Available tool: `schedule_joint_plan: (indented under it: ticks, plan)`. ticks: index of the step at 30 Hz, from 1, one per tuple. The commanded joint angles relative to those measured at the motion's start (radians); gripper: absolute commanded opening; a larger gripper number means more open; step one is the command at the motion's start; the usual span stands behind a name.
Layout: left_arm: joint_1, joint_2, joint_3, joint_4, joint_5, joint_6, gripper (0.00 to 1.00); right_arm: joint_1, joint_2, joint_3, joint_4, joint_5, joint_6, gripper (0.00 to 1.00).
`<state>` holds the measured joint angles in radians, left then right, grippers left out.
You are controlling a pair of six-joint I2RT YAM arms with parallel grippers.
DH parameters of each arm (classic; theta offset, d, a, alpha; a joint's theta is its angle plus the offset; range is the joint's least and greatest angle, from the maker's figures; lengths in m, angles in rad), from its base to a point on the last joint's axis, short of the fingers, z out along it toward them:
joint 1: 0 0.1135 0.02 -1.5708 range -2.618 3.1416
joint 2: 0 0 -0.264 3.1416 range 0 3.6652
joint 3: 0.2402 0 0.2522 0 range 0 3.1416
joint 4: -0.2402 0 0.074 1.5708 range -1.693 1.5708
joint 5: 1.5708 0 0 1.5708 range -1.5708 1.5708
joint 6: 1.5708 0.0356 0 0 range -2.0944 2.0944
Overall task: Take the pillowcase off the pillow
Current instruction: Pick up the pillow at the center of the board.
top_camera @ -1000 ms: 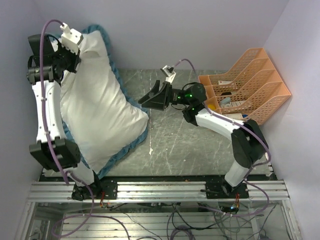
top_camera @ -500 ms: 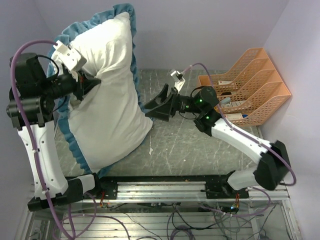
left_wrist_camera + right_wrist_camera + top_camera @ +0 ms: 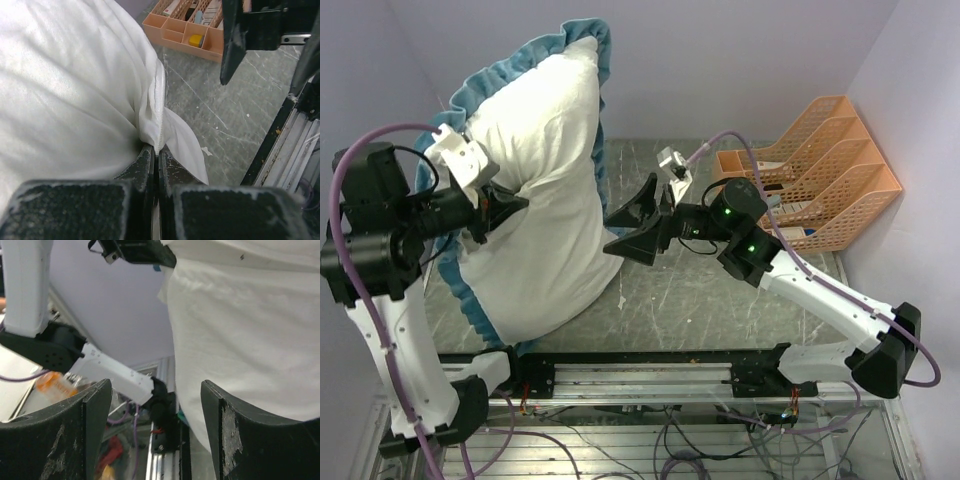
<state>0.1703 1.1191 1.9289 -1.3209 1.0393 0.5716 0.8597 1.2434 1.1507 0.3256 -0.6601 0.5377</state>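
Since the left gripper is pressed together on a fold of white cloth with a toothed seam, which I judge to be the skin of the pillow, the coming move turns on the right gripper; its jaws stand spread with nothing between them, facing the pillow's right flank from just beside it; whether a fingertip touches the cloth I cannot tell. The pillow stands on end over the left half of the table, its long axis rising, tilted, from the near left towards the far wall; the pillowcase shows only as a teal ruffle along the pillow's left and far edges and down its upper right flank, so it lies on the side near the right gripper as well as on the side nearer the left arm. Hidden are the case's opening, its printed face, and the ruffle's lower run behind the left arm; the wrist views show white cloth alone, so whether the pinched fold is pillow or the case's white lining is not certain.
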Motion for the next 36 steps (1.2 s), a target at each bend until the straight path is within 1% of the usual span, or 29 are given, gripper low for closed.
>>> schedule_joint_plan:
  ticks: [1, 6, 14, 19, 23, 26, 28, 30, 33, 36]
  plan:
    - [-0.008, -0.072, 0.049, -0.094, 0.066, 0.046, 0.07, -0.01, 0.009, -0.012, 0.111, -0.217, 0.044, 0.71]
    - [-0.01, -0.087, 0.07, -0.143, 0.077, 0.063, 0.07, -0.021, -0.015, -0.046, 0.207, -0.292, 0.106, 0.71]
    - [-0.013, -0.112, 0.087, -0.176, 0.086, 0.078, 0.07, -0.026, -0.025, -0.053, 0.234, -0.33, 0.126, 0.71]
    - [-0.024, -0.125, 0.096, -0.176, 0.096, 0.063, 0.07, -0.035, -0.04, -0.049, 0.18, -0.315, 0.084, 0.69]
    - [-0.028, -0.126, 0.104, -0.176, 0.106, 0.044, 0.07, -0.088, -0.063, -0.033, 0.086, -0.196, -0.003, 0.69]
    - [-0.031, -0.132, 0.093, -0.176, 0.105, 0.045, 0.07, -0.092, -0.038, 0.039, -0.055, -0.03, -0.158, 0.72]
    - [-0.03, -0.134, 0.082, -0.176, 0.101, 0.045, 0.07, -0.091, -0.001, 0.086, -0.098, 0.026, -0.216, 0.73]
    - [-0.031, -0.137, 0.073, -0.176, 0.097, 0.046, 0.07, -0.086, 0.028, 0.116, -0.106, 0.083, -0.25, 0.75]
    - [-0.03, -0.146, 0.061, -0.173, 0.094, 0.05, 0.07, -0.068, 0.056, 0.126, -0.067, 0.16, -0.265, 0.79]
    - [-0.03, -0.159, 0.05, -0.156, 0.076, 0.045, 0.07, -0.004, 0.075, 0.109, 0.005, 0.246, -0.298, 0.8]
